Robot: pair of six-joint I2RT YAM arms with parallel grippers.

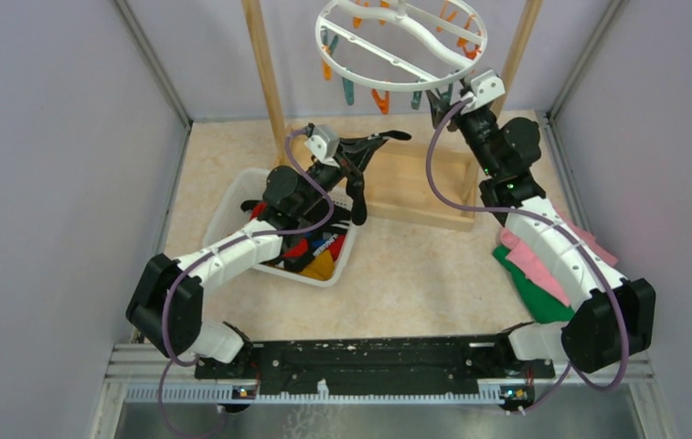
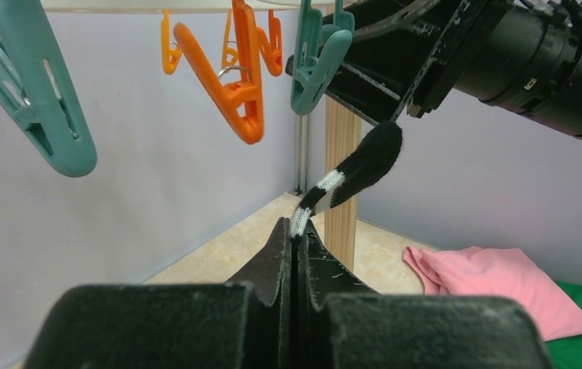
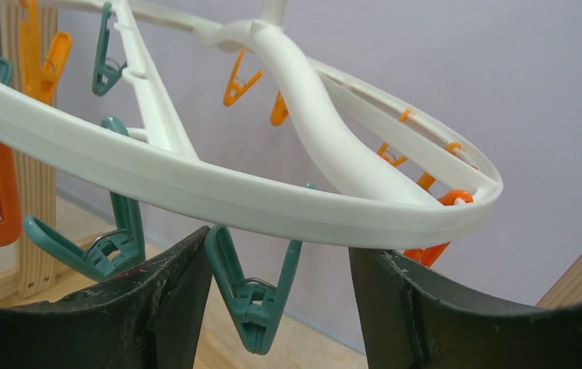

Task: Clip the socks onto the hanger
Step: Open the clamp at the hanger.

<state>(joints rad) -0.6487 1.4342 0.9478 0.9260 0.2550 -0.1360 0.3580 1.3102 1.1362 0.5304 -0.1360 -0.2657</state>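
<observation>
The hanger (image 1: 401, 41), a white ring with curved crossbars and orange and teal pegs, hangs above the far edge of the surface (image 1: 415, 265). Right gripper (image 3: 280, 257): fingers spread, one teal peg (image 3: 253, 304) between them. Left gripper (image 2: 297, 234): fingers pressed together, pinching a black, white-striped sock (image 2: 364, 161) just below the pegs.

Hanger (image 1: 401, 41) being suspended at 12 o'clock, between rack frame (image 1: 264, 73) posts. Basket (image 1: 232, 197) being seated on table (image 1: 415, 265) at 9 o'clock, socks (image 1: 314, 261) being held inside. Cloths (image 1: 529, 265) being piled one on other at 3 o'clock, beneath right arm. Sock (image 2: 357, 169) being pinched in left gripper (image 2: 295, 234), below pegs (image 2: 234, 92). One peg (image 3: 253, 304) being straddled by spread right gripper (image 3: 280, 257) at hanger's 5 o'clock rim.
</observation>
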